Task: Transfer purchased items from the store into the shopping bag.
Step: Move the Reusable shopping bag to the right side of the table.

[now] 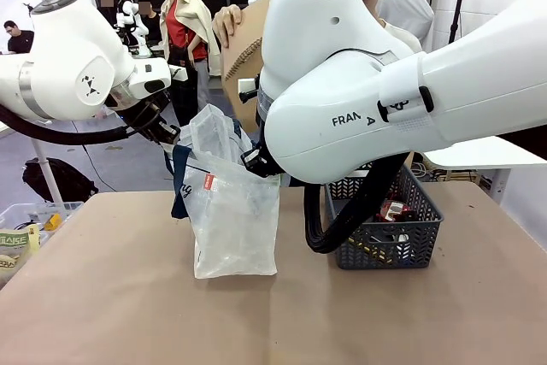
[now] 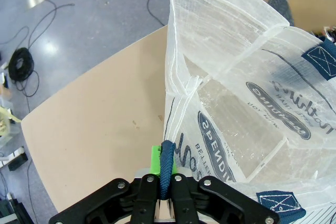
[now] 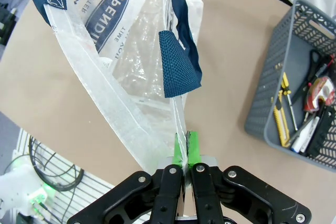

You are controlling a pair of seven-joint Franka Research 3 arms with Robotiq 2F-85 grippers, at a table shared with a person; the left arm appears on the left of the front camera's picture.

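White see-through plastic makes up the shopping bag (image 1: 232, 220). It stands on the brown table (image 1: 273, 322) near the middle, and its top is pulled open.

The left gripper (image 2: 161, 163) is shut tight. It pinches a dark blue strap handle (image 2: 167, 153) of the bag between its two fingers. One green pad (image 2: 155, 157) peeks out beside the strap.

The right gripper (image 3: 184, 148) is shut tight too. It pinches the thin white top edge of the bag on the other side. Its green pads press on the plastic from both sides.

The bag has dark letters and a blue oval badge (image 3: 107, 9) on its side. A small red tag (image 1: 209, 181) lies flat against the bag. A second strap (image 3: 178, 72) hangs folded over near the bag's mouth.

Next to the bag, on the robot's right, sits the store (image 1: 402, 245). It is a dark grey basket with holes in its sides. It stands on the table a little apart from the bag. The purchased items (image 3: 310, 108) lie in the bottom of the basket. One is red, one is yellow, and some are black. They include scissors, a utility knife and a roll of tape.
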